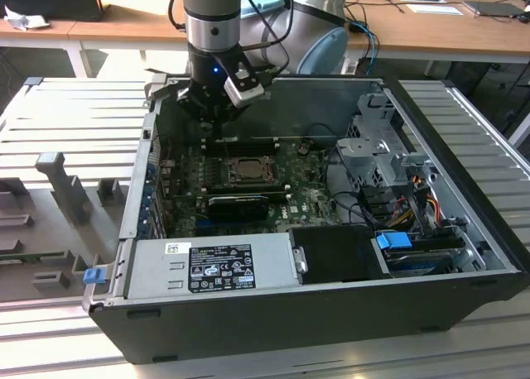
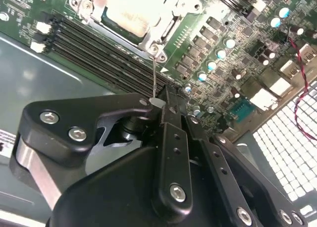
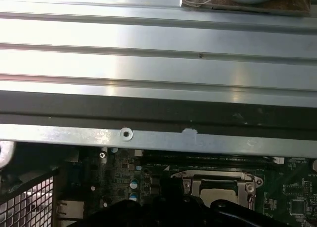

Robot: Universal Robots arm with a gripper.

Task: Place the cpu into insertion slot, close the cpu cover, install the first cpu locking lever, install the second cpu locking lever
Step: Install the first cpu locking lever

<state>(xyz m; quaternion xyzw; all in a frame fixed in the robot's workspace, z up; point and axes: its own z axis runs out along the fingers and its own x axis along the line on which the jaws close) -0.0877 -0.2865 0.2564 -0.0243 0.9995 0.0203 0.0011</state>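
In the exterior view, the near edge of the open computer case [image 1: 248, 329] is closed off by its dark side wall, behind which the grey power supply [image 1: 211, 267] and a black drive bay with a blue tab [image 1: 393, 240] are seen. Beyond these the green motherboard [image 1: 306, 201] is laid flat on the case floor, with a long black finned card [image 1: 238, 203] just in front of the insertion slot [image 1: 246, 170]. The cpu [image 1: 246, 170] is seated in the slot, and the cpu cover [image 2: 171, 26] is seen lying down over it, its silver frame bordering the pale chip face in both wrist views. Open room is left above the socket, bounded on the exterior view's left by the case wall and on its right by cables and the metal drive cage [image 1: 381, 143]. The hand [image 1: 217, 118] is held over the far edge of the board, just behind the socket and close to the rear case wall. In the second wrist view the black fingers [image 2: 171, 138] are drawn together next to a thin wire locking lever [image 2: 154, 81] that rises from the socket's corner beside the memory slots [image 2: 99, 46]. The case stands on a ribbed metal surface [image 1: 74, 118].
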